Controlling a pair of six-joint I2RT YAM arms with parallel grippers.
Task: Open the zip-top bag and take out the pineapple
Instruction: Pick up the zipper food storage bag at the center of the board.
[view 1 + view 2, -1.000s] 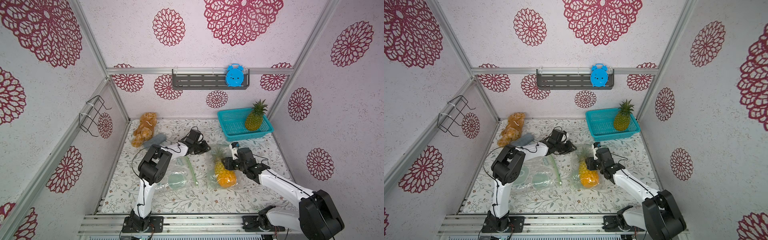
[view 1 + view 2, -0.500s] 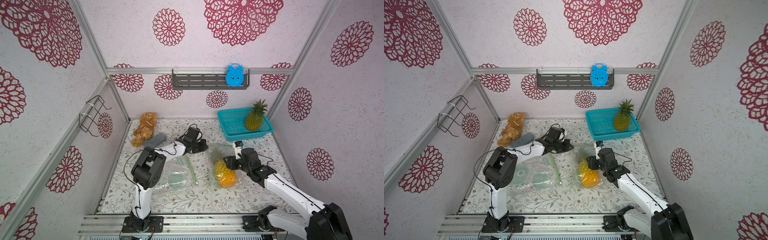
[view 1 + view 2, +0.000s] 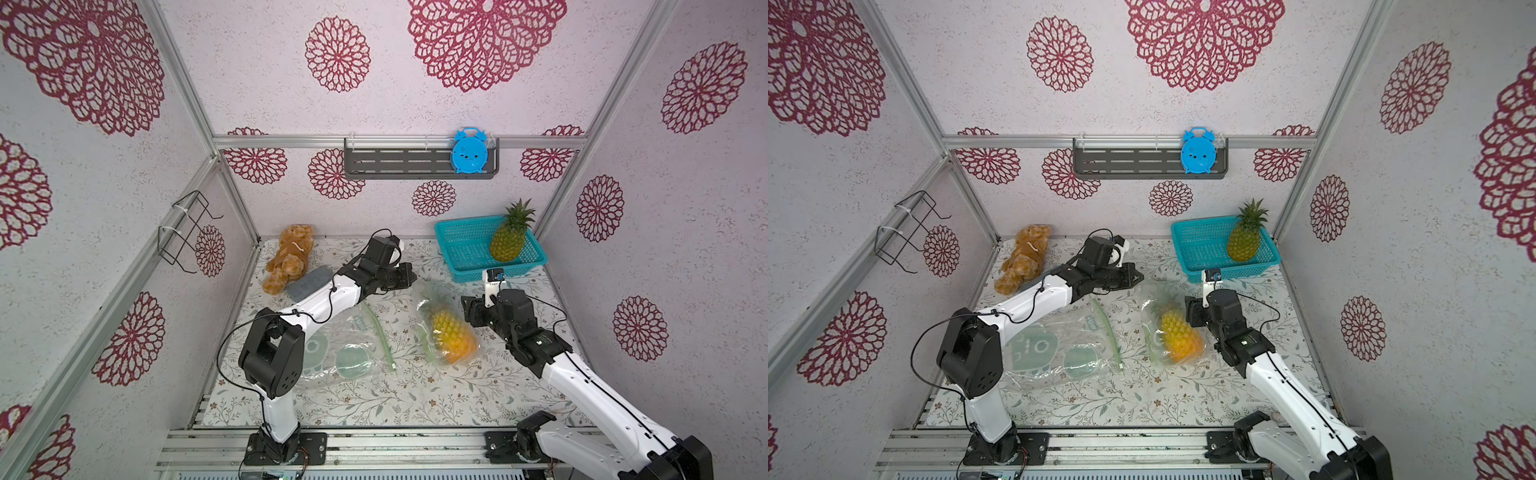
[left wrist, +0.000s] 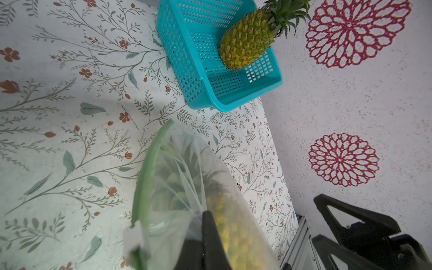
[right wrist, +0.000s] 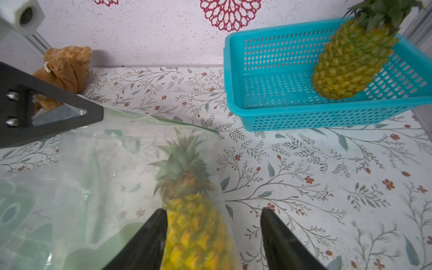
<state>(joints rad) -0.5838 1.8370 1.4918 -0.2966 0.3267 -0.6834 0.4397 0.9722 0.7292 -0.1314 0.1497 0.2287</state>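
Left claw (image 3: 409, 276) was fully shut, pinched on the plastic at the far end of the bag (image 3: 424, 297). In the left wrist view the plastic (image 4: 187, 187) was drawn taut to the claw's tip.

Right claw (image 3: 467, 309) was open with nothing in it, moving up and away beside the bag on the robot's right. In the right wrist view (image 5: 214, 210) one finger sat over the bagged fruit and the other over bare mat (image 3: 415, 395). Couldn't tell whether either finger touched.

Pineapple (image 3: 451, 338) was inside the bag, on its side mid-table. Its crown pointed to the back wall and its yellow body to the front. It showed through the plastic in both top views (image 3: 1177, 334).

Green zip (image 4: 149, 173) ran along one edge of the bag. Couldn't tell whether it was open or sealed.

Rest of the scene:
- flat bag (image 3: 345, 353) lay on the mat to the left of the first one, near but apart.
- basket (image 3: 457, 249) sat at back right, with the other pineapple (image 3: 509, 243) leaning in its right end, crown up.
- teddy (image 3: 289, 257) lay at back left.
- clock (image 3: 468, 150) sat on the wall shelf (image 3: 395, 164).
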